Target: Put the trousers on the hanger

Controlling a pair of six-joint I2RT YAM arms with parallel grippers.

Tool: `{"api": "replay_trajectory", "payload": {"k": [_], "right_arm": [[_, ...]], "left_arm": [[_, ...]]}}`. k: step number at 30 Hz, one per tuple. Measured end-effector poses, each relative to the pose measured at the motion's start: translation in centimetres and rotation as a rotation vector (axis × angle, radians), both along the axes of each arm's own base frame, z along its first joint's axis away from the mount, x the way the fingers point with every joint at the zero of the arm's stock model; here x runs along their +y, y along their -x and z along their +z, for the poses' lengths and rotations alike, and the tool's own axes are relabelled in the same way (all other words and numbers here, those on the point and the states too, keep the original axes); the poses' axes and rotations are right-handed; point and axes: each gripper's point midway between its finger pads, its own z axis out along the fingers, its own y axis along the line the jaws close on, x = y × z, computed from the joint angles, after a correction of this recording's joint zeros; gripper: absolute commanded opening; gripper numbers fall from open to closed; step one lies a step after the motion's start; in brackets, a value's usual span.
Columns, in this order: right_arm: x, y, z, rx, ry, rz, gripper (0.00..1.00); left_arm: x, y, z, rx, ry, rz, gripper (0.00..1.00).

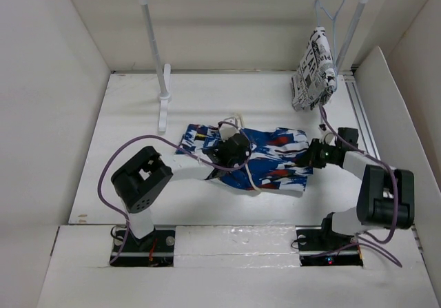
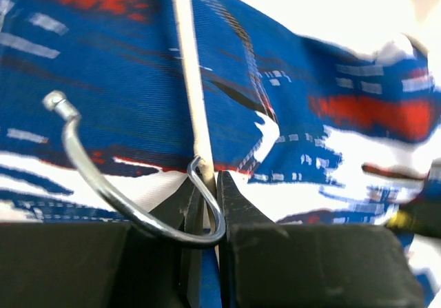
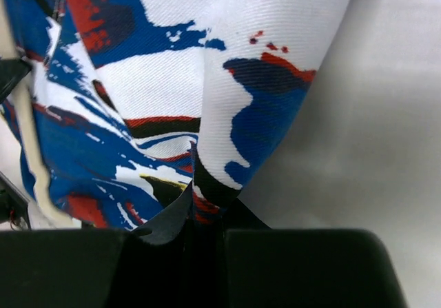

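Across the middle of the white bench (image 1: 131, 129) lie the long soft blue-and-white printed trousers (image 1: 275, 158) with red and black streaks, spread left to right. My left jaws are clenched on the thin pale beige wooden hanger (image 2: 195, 108) just where its slim metal hook (image 2: 89, 173) springs out, and its bar rests over the cloth. My right jaws are pinched shut on a fold at the trousers' right end.
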Motion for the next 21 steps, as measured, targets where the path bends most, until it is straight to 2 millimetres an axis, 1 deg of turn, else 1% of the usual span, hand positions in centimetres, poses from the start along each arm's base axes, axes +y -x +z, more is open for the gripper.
{"api": "replay_trajectory", "payload": {"k": [3, 7, 9, 12, 15, 21], "right_arm": [[-0.3, -1.4, -0.8, 0.019, 0.003, 0.017, 0.0], [-0.9, -3.1, -0.6, -0.007, 0.031, 0.041, 0.0], [-1.2, -3.9, -0.4, -0.023, 0.044, 0.047, 0.0], [-1.4, -4.9, -0.1, -0.044, 0.061, 0.051, 0.0], [-1.5, -5.3, 0.0, -0.054, 0.087, 0.052, 0.0], [-0.9, -5.6, -0.3, -0.056, 0.131, 0.067, 0.0]], "left_arm": [[-0.4, 0.5, 0.5, -0.044, -0.083, -0.077, 0.0], [-0.7, 1.4, 0.8, -0.071, -0.201, -0.179, 0.0], [-0.4, 2.2, 0.7, -0.065, -0.235, -0.229, 0.0], [0.7, 3.8, 0.6, -0.044, -0.27, -0.279, 0.0], [1.2, 4.5, 0.5, -0.031, -0.29, -0.291, 0.0], [1.2, 4.5, 0.8, -0.013, -0.276, -0.256, 0.0]]}}
